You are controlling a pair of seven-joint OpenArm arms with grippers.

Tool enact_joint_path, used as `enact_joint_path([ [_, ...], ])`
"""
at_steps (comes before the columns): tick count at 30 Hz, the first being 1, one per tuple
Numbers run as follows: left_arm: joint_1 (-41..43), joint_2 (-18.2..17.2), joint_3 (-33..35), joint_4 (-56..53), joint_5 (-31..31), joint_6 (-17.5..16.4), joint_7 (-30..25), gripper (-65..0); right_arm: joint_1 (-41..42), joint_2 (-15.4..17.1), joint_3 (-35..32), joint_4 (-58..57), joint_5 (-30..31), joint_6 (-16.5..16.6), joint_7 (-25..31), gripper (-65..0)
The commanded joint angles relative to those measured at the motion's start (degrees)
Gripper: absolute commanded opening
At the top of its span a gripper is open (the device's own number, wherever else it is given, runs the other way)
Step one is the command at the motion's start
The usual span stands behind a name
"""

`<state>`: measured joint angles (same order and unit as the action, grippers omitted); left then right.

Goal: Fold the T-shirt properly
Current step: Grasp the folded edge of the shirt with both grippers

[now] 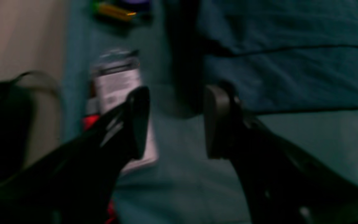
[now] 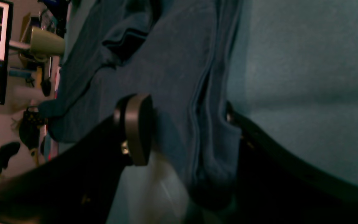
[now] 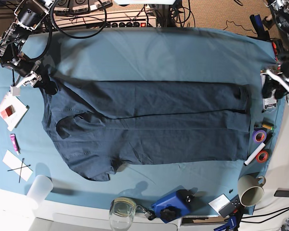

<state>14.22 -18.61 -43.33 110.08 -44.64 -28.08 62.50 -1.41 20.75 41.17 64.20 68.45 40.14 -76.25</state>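
Base view | T-shirt (image 3: 149,122) between grippers | right gripper (image 2: 185,130) straddles hem, unclosed | left gripper (image 1: 176,121) empty, agape

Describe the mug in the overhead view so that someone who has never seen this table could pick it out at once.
Start from the teal tablecloth with the dark T-shirt spread across it and go to the near right corner. The mug is there. It is pale olive with a handle, unlike the clear glass and white cup further left.
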Motion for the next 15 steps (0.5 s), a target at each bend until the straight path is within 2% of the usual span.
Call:
enact_joint_path([
  [1, -0.28, -0.92, 1.07, 0.15, -0.98, -0.04, -0.83, -36.2, 0.28, 1.01, 0.07, 0.50, -0.85, -0.14, -0.31, -35.4],
  [7, -3.08, -0.85, 7.76, -3.63, 0.90, 0.24, -0.81, -36.2, 0.31, 1.01, 0.07, 0.50, -1.55, -0.14, -0.33, -35.4],
  [13, -8.04, -0.31, 8.33, -13.44, 0.74, 0.55, -0.61, -36.2, 0.28, 1.03, 0.09, 0.50, -3.82, -0.14, -0.33, -35.4],
  [15, -9.46, -0.35, 8.33, -17.27, -1.84, -0.57, 1.29, -36.2, 0.31, 1.03, 0.09, 0.50, -3.82, -0.14, -0.26, -35.5],
])
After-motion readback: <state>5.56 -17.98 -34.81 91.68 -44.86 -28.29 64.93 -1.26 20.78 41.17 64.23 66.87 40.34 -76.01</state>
